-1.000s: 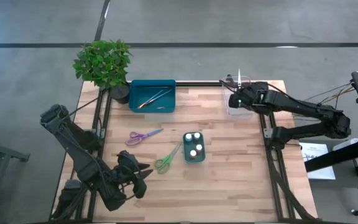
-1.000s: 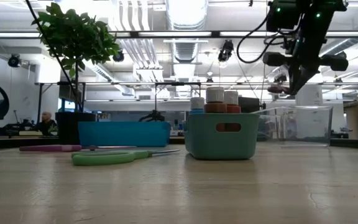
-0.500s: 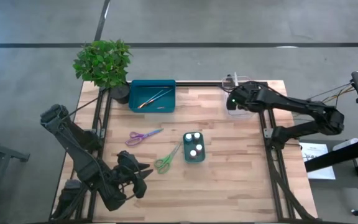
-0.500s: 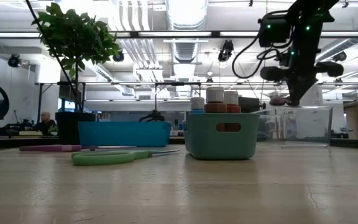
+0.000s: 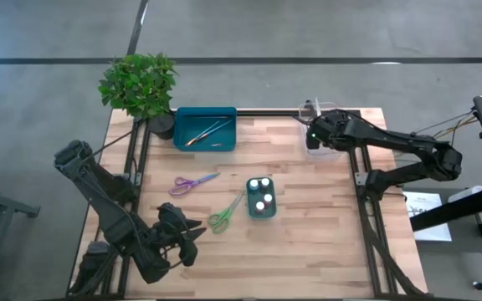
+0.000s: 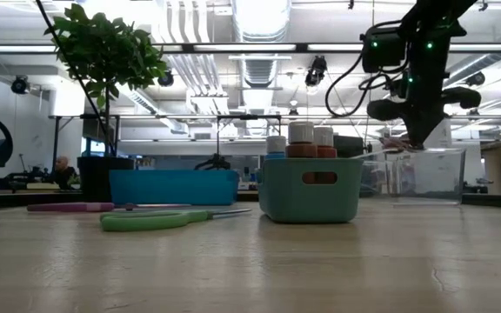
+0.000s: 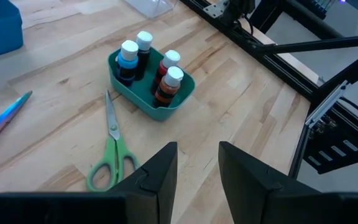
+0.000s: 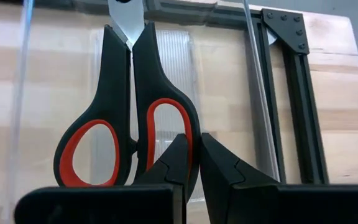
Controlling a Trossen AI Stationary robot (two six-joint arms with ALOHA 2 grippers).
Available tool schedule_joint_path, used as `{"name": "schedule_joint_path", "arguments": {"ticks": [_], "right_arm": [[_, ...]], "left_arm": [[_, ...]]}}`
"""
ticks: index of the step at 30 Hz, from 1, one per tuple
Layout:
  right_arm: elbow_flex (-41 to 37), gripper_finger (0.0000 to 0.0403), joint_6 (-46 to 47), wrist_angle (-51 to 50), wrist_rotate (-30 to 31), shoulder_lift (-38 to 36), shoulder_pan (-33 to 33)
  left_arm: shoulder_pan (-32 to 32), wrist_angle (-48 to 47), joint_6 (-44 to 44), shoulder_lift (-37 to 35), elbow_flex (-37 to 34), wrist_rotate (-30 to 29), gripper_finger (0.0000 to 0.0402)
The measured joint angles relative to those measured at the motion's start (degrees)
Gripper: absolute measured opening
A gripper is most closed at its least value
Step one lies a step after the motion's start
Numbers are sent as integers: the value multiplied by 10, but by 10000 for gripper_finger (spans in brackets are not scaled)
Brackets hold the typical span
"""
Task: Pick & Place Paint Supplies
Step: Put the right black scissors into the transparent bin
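Right gripper [image 8: 192,163]: positioned over the clear tray [image 5: 318,134] at the far right corner of the desk [image 5: 308,226]. Fingers clamped on one handle loop of the red-and-black scissors [image 8: 129,118], blades pointing away from the wrist.

Left gripper [image 7: 197,165]: idle above the near left corner of the desk, fingers parted narrowly, holding nothing.

Four white-capped paint pots [image 7: 149,65]: upright in the small teal bin [image 5: 262,209] mid-desk.

Green scissors [image 5: 224,216]: flat on the desk, just beside the bin.

Purple scissors [image 5: 192,182]: flat, farther left.

Brushes [image 5: 204,131]: inside the teal tray [image 5: 205,144] beside the potted plant [image 5: 141,88].
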Motion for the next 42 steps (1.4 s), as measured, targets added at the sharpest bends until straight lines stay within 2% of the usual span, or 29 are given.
{"name": "schedule_joint_path", "arguments": {"ticks": [27,42], "right_arm": [[-36,18,-126,1,51,2,-4],[-34,18,-146,3,48,67,-3]], "left_arm": [[0,2,-14,0,0,2,127],[0,19,-14,0,0,4,127]]}}
